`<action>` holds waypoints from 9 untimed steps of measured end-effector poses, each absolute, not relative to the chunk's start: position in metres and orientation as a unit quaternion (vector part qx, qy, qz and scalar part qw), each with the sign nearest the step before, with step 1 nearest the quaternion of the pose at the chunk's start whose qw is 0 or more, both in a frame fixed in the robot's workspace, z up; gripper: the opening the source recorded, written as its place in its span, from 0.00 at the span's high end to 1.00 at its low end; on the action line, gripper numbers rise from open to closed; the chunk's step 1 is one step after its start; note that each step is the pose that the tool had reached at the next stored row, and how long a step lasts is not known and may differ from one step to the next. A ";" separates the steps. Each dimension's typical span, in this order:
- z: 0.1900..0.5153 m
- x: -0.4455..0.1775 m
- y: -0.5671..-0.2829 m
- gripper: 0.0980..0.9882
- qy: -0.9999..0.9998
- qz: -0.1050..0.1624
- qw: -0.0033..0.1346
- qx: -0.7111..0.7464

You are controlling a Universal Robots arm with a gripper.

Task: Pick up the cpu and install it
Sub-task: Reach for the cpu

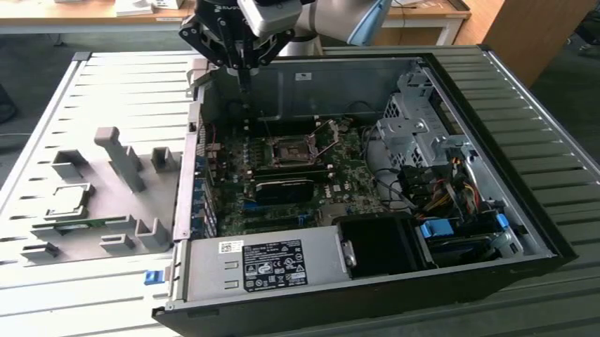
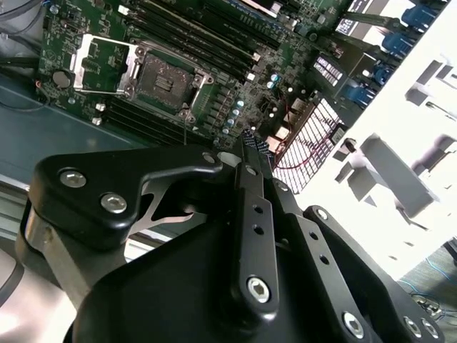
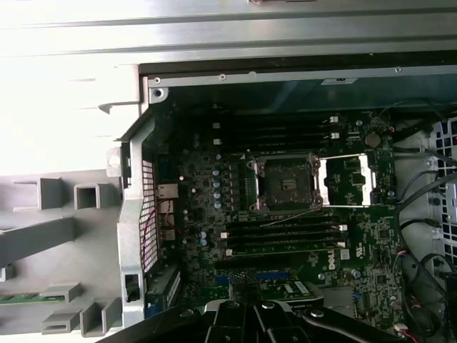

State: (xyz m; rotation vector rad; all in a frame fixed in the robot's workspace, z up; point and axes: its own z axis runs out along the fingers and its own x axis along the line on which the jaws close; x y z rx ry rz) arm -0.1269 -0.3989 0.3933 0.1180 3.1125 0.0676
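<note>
The gripper (image 1: 241,74) hangs over the far wall of the open computer case (image 1: 310,81). Its fingers are drawn together and grasp nothing. The cpu (image 1: 72,199) lies flat in a recess of the grey fixture plate (image 1: 94,242), at the exterior view's left of the case and well apart from the gripper. It has not been picked up.

The step in hand is judged to be the approach to the cpu. To do it well:
- Spread the fingers before descending.
- Pass clear of the case wall and of the tall fixture post (image 1: 117,158) just beside the recess.
- Grip two opposite edges and keep the chip level.

The cpu is a small, flat square with a silver-grey metal top. It is likely rigid and thin, with little edge to grip. The socket (image 3: 285,184) on the motherboard stands open, its frame swung aside.
</note>
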 end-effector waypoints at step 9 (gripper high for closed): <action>0.393 -0.130 -0.399 0.99 0.999 0.022 0.013 0.038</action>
